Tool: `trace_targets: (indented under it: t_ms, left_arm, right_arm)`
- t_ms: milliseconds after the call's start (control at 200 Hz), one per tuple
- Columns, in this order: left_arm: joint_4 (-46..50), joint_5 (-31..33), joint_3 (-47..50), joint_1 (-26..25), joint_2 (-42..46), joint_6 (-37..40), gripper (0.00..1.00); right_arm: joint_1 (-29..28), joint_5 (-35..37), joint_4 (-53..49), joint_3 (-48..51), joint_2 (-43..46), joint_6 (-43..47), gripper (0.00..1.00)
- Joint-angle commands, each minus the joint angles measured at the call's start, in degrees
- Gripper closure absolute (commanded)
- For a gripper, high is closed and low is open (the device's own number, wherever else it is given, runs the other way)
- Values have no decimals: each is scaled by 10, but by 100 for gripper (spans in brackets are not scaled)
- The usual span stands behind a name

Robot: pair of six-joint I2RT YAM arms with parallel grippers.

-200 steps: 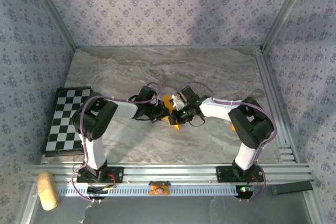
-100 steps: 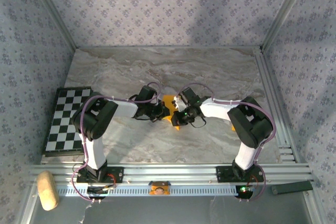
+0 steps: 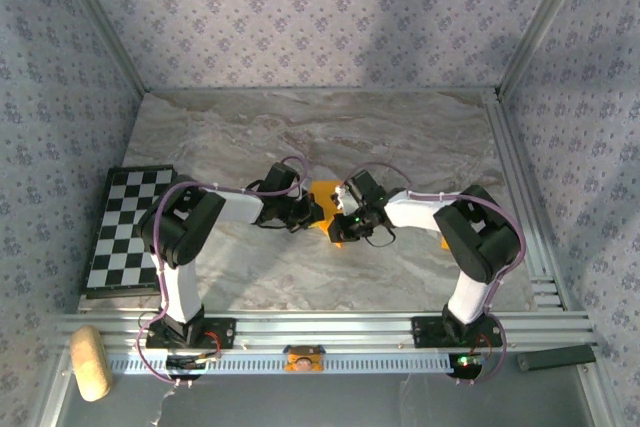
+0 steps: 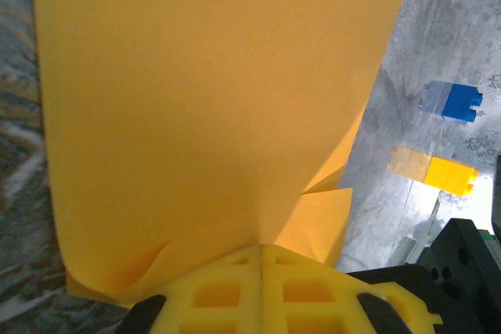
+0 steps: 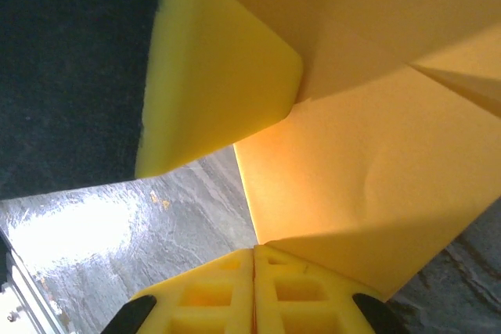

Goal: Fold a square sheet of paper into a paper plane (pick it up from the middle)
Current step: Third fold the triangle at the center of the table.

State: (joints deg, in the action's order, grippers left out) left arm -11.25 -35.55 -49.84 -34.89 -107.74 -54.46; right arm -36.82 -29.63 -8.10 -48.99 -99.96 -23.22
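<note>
The square sheet of paper [image 3: 325, 191], orange-yellow and creased into overlapping flaps, lies between both grippers on the middle of the table. My left gripper [image 4: 262, 248] is shut on its lower edge, and the sheet [image 4: 203, 91] spreads away from the jaws. My right gripper [image 5: 254, 250] is shut on another edge of the paper [image 5: 368, 170]. In the right wrist view one yellow left finger [image 5: 211, 91] presses on the sheet from above. In the top view the left gripper [image 3: 316, 210] and right gripper [image 3: 340, 219] nearly touch.
A black-and-white chequered board [image 3: 125, 227] lies at the table's left edge. A blue brick [image 4: 458, 102] and a yellow brick [image 4: 438, 171] sit on the marble to the right. A tan roll [image 3: 90, 362] lies beyond the front rails.
My right gripper has shifted slightly right and toward the front with the paper's edge. The left arm has stayed put.
</note>
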Motion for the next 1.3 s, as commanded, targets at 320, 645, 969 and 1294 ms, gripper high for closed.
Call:
trace_targets:
  t_ms: [320, 645, 969, 1294]
  left_arm:
    - [38, 15, -2, 4, -24, 17, 100]
    - [38, 14, -2, 4, -25, 18, 100]
    - [53, 14, -9, 5, -28, 28, 100]
    - [59, 19, -11, 5, -31, 31, 100]
  right_arm:
    - [-7, -39, -25, -22, 37, 19, 90]
    - [-29, 10, -67, -43, -8, 25, 89]
    - [-5, -8, -29, 5, 5, 5, 89]
    - [15, -36, 32, 60, 24, -33, 88]
